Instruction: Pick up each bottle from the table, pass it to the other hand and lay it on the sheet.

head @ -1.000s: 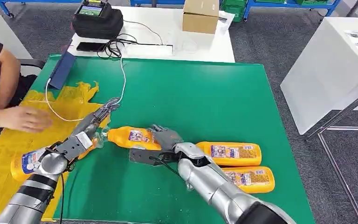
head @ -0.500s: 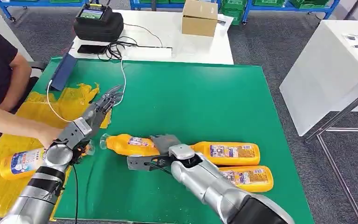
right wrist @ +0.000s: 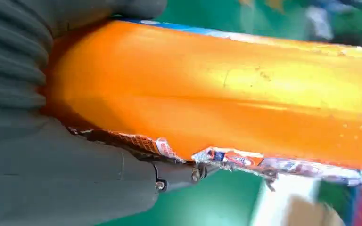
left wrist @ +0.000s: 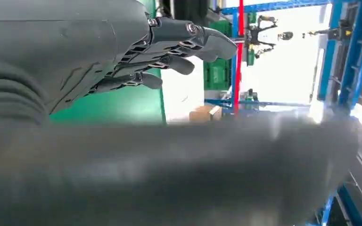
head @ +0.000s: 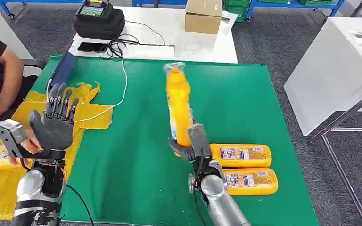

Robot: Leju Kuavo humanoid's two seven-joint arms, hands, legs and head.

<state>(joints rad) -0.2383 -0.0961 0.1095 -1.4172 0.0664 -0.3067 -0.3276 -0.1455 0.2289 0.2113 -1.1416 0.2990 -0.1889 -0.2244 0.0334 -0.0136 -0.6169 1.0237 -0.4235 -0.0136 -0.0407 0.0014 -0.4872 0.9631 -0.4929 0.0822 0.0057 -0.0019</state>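
Orange plastic bottle [head: 178, 107] is standing upright in the gripping right hand [head: 191, 147], above the green table's [head: 136, 160] middle; the left hand [head: 54, 123] is waiting spread and empty. Two bottles [head: 243, 168] are lying untouched; handover pending.

I can't read any text here. The two orange bottles [head: 239, 155] lying near the right edge of the green table [head: 245, 99] carry printed labels, as does the raised bottle [head: 179, 108], but the lettering is too small and blurred for me to make out.
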